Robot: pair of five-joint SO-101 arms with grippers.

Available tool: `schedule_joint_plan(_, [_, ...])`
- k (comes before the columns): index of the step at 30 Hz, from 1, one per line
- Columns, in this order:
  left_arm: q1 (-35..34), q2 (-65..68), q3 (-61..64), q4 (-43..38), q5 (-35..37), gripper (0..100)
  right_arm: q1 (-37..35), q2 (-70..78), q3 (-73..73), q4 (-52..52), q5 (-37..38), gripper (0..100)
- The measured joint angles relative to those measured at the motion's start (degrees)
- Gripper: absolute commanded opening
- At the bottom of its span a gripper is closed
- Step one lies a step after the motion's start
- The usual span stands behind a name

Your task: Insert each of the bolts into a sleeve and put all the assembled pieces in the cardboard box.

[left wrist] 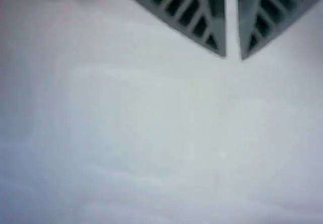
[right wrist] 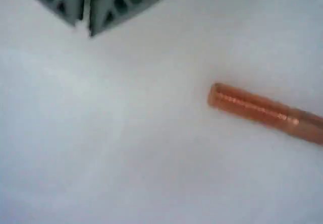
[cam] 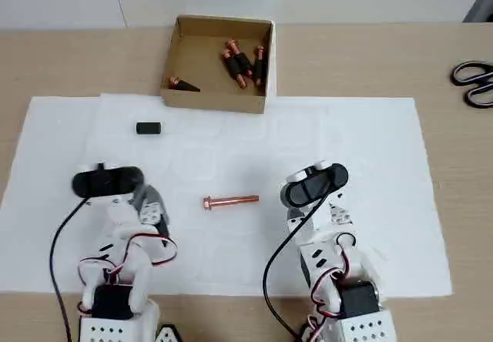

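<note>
You're looking down on a white paper sheet [cam: 370, 203] that is covering the wooden table [cam: 46, 57], and your two arms are sitting side by side at its near edge. The left arm [cam: 127, 219] is hanging over the left part of the sheet. The left gripper [left wrist: 233, 56] is pointing at bare paper, its jaws drawn together with just a thin slit showing between the grey fingers [left wrist: 197, 12], and it is gripping nothing. The right arm [cam: 320, 219] is sitting over the right part. The right gripper [right wrist: 85, 28] is likewise carrying nothing, its jaws pressed together over the paper. The copper bolt [cam: 231, 201] is lying flat on the sheet between the two arms, head toward the left arm and shank toward the right, near the right gripper but apart from it. The black sleeve [cam: 149, 128] is lying alone on the sheet beyond the left arm, well apart from the bolt and near the front left corner of the cardboard box [cam: 212, 98]. That box is sitting open at the sheet's far edge. Inside it, several assembled pieces [cam: 243, 63] are lying clustered toward the right wall, and one more piece [cam: 183, 85] is resting by the front left corner. Scissors [cam: 474, 82] are lying on bare table far to the right.
</note>
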Motion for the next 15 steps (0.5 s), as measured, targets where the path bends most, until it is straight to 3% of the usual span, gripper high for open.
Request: schedule_joint_plan(15, [8.9, 0.0, -1.5, -4.4, 0.0, 1, 0.0, 0.0, 0.0, 0.0, 0.0, 0.7])
